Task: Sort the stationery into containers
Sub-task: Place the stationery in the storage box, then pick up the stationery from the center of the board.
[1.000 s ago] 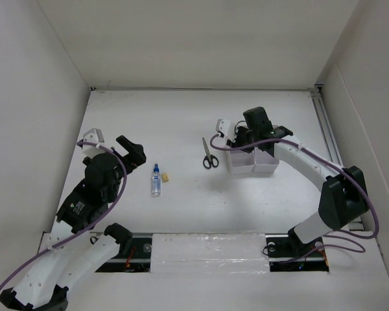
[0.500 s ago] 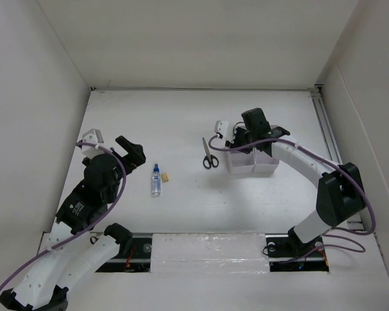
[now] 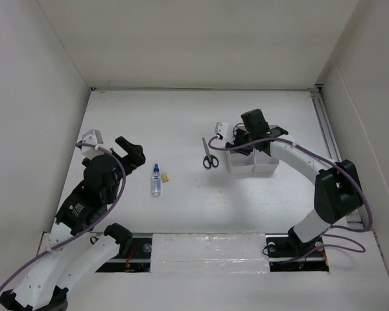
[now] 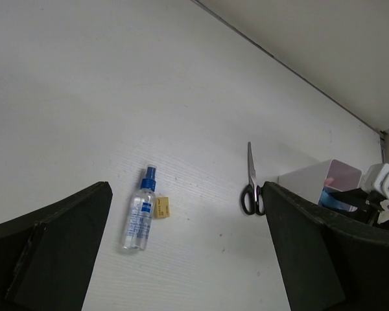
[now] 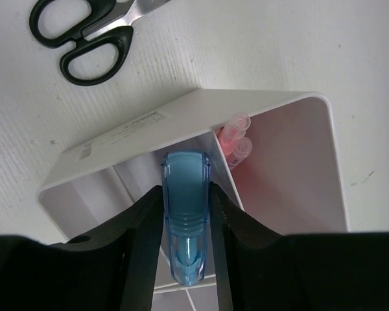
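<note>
Marker at the box, bottle ahead of the left jaws

The marker sits between the right gripper's jaws, over the box. The pens stand in the compartment right of these jaws, and the scissors lie beyond the box, ahead-left. The bottle lies ahead of the left gripper's jaws, with a tag just beside it on the right.

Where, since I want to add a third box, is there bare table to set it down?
The far table strip, between the back wall and the scissors, is bare. So is the patch between the tan piece beside the spray bottle and the scissors. Crowded: around the white boxes, where the right pincer holds a blue marker over them.
</note>
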Available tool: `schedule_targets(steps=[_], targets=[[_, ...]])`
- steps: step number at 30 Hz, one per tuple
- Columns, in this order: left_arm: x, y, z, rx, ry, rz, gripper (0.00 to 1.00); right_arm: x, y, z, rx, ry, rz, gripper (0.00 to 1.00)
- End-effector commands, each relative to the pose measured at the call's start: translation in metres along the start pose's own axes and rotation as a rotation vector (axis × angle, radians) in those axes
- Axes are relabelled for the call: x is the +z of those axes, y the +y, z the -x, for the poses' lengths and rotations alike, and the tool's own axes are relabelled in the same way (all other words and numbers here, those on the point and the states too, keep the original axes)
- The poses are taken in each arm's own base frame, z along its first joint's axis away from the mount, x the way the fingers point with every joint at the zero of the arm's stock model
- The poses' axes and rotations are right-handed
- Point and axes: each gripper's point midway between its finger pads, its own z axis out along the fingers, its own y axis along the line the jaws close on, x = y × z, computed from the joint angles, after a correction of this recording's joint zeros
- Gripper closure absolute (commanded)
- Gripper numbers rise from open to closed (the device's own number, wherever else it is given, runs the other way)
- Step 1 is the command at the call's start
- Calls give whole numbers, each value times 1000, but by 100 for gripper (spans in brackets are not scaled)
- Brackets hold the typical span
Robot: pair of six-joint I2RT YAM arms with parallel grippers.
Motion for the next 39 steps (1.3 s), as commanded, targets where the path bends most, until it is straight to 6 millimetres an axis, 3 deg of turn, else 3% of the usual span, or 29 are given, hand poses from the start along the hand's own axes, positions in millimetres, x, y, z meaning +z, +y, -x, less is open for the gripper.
schedule_targets(steps=[1, 3, 5, 6, 11, 17, 22, 26, 29, 30, 32, 33, 35, 36, 38, 39], targets=[[0, -3, 6, -7, -29, -13, 0, -10, -10, 17, 0, -58, -25, 59], [0, -3, 6, -7, -29, -13, 0, -13, -11, 21, -4, -80, -32, 57], [0, -3, 6, -7, -29, -13, 0, -16, -14, 24, -10, -96, -50, 45], [0, -3, 6, -7, -29, -13, 0, -19, -15, 25, -11, -101, -57, 0], [0, -3, 6, -7, -29, -13, 0, -23, -18, 27, -14, -103, -73, 0], [0, -5, 6, -2, -28, -26, 0, -56, -31, 49, -24, -177, -176, 0], [0, -5, 6, -2, -28, -26, 0, -74, -29, 68, -23, -238, -211, 0], [0, -5, 6, -2, -28, -26, 0, -107, -41, 93, 1, -373, -314, 0], [1, -4, 7, -2, -34, -19, 0, -150, -59, 127, 77, -522, -439, 0], [2, -4, 6, 2, -28, -14, 0, -158, -66, 137, 139, -554, -485, 0], [2, -4, 6, 2, -28, -14, 0, -179, -77, 156, 488, -652, -567, 0], [2, -4, 6, 2, -28, -14, 0, -193, -83, 173, 554, -701, -537, 0], [2, -2, 5, -2, -29, -2, 0, -165, -75, 182, 636, -626, -439, 0], [3, 0, 7, -2, -37, 7, 0, -177, -86, 189, 730, -612, -563, 0], [3, 2, 6, -8, -37, 19, 0, -155, -77, 192, 812, -538, -669, 0], [3, 2, 6, -8, -37, 19, 0, -166, -75, 194, 858, -530, -828, 0]])
